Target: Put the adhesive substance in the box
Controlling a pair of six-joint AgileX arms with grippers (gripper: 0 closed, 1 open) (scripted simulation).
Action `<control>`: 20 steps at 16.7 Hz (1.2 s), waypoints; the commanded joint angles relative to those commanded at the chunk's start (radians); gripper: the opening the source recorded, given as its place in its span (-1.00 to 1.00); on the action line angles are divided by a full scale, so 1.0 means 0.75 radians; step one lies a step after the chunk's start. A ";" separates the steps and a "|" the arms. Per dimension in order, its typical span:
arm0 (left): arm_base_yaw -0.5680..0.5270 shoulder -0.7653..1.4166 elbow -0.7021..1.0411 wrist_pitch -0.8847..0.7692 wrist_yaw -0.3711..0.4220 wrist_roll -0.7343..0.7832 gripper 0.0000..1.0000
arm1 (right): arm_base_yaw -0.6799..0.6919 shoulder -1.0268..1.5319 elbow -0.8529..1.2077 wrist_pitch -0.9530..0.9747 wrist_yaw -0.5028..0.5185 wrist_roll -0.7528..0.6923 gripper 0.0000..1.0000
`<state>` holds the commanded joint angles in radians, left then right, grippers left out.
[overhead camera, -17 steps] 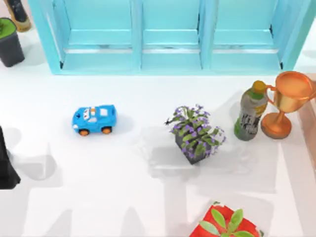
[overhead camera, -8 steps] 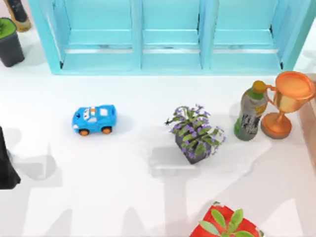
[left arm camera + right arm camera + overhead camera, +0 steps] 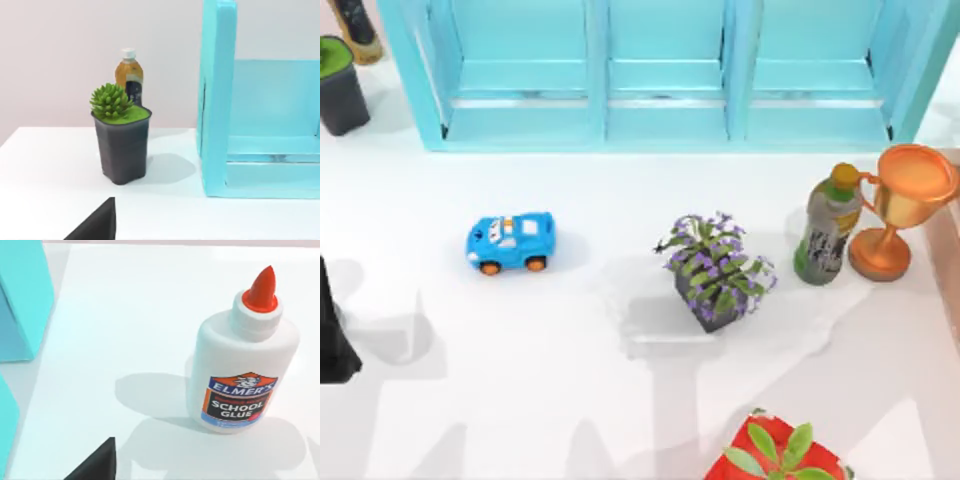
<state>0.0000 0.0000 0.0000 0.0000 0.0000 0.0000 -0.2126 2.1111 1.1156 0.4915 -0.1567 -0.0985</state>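
Nothing on the table has moved; right wrist view shows an upright glue bottle (image 3: pixel 240 365); both grippers' states can't be told

Table centre blocked — flower pot (image 3: pixel 715 275), toy car (image 3: pixel 511 241).

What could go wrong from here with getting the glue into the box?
The glue bottle stands upright and tall, so a careless approach might tip it. The route to the blue box passes its side wall, which could be knocked.
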 joint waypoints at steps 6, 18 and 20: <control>0.000 0.000 0.000 0.000 0.000 0.000 1.00 | -0.020 0.152 0.287 -0.138 -0.003 -0.005 1.00; 0.000 0.000 0.000 0.000 0.000 0.000 1.00 | 0.034 0.495 0.588 -0.095 0.044 0.016 1.00; 0.000 0.000 0.000 0.000 0.000 0.000 1.00 | 0.034 0.495 0.588 -0.095 0.044 0.016 1.00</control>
<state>0.0000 0.0000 0.0000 0.0000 0.0000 0.0000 -0.1871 2.4826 1.5567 0.4199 -0.1240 -0.0867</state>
